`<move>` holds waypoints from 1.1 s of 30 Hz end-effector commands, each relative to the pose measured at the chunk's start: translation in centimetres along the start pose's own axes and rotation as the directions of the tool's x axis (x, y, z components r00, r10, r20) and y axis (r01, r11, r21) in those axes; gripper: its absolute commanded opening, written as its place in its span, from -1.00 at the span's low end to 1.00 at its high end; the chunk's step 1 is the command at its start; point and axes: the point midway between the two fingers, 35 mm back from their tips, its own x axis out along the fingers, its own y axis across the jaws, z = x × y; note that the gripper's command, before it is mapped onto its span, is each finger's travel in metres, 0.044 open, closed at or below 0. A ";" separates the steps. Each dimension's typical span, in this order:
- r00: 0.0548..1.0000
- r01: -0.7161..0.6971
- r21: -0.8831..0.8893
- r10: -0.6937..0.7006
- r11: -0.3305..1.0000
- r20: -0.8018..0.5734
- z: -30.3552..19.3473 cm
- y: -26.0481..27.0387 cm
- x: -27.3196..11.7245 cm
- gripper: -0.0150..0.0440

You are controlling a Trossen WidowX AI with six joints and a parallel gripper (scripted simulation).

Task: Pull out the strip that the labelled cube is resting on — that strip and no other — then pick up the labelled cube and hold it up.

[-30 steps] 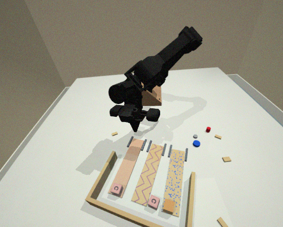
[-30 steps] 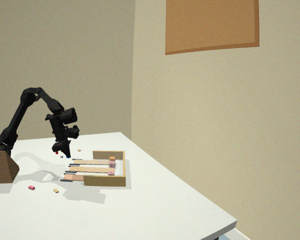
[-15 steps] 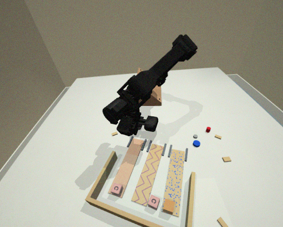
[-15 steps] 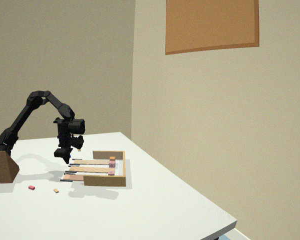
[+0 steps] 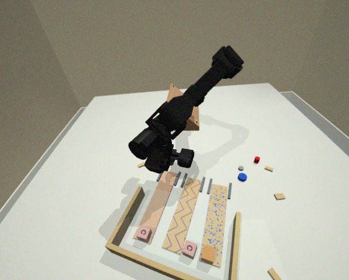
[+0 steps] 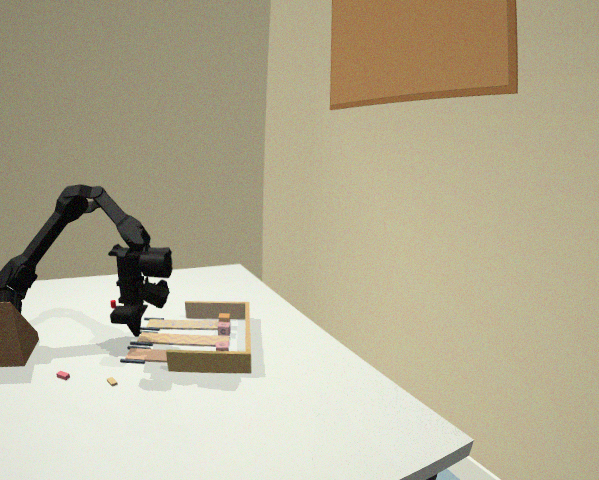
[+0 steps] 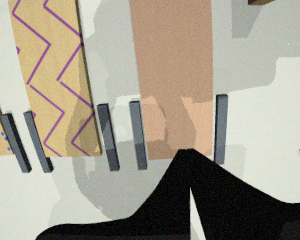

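A pink cube marked C (image 5: 144, 233) (image 6: 222, 345) rests on the outer end of the plain salmon strip (image 5: 159, 207) (image 7: 172, 55). A second pink C cube (image 5: 189, 248) (image 6: 223, 328) sits beside the zigzag strip (image 5: 184, 210) (image 7: 55, 60), on the side towards the dotted strip (image 5: 215, 210). An orange cube (image 5: 208, 254) (image 6: 224, 315) rests on the dotted strip. My gripper (image 6: 137, 333) (image 7: 185, 156) is shut and empty, pointing down above the salmon strip's near end. In the top view its fingertips are hidden by the arm.
Grey rails (image 5: 177, 178) (image 7: 138, 135) flank each strip's near end. A low wooden wall (image 5: 153, 264) (image 6: 209, 361) surrounds the cube end on three sides. A red cylinder (image 5: 256, 159), a blue disc (image 5: 242, 177), a grey disc (image 5: 240, 168) and several wood pieces lie around.
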 end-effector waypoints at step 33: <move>1.000 -0.007 0.005 0.007 1.000 -0.007 -0.4 0.0 4.8 -0.49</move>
